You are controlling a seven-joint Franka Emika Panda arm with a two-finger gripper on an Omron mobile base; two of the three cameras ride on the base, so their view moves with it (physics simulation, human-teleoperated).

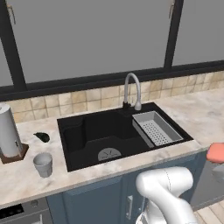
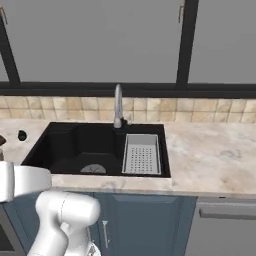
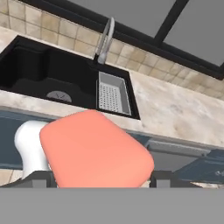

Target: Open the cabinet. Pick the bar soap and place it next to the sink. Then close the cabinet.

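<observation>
One bar soap (image 3: pixel 94 148), salmon-pink and smooth, sits clamped between the two dark fingertips (image 3: pixel 41 178) of the tool (image 3: pixel 99 179), so the tool is narrowed onto it. In the hand view the soap lies close before the camera, with the sink (image 3: pixel 39 72) well beyond it and to the left. The grey ribbed rack insert (image 3: pixel 113 93) sits in the sink's near-right end, straight ahead of the tool, and the curved silver faucet (image 3: pixel 105 41) rises behind it against the tan tile wall. The marble tabletop (image 3: pixel 175 109) stretches ahead and to the right of the tool.

In the left base view the soap (image 1: pixel 216 152) shows at the right edge, out past the tabletop's front edge, to the right of the sink (image 1: pixel 96 135). Far to the left stand a grey cup (image 1: pixel 43 164), a small dark object (image 1: pixel 42 137) and a pale cylinder on a brown base (image 1: pixel 8 131).
</observation>
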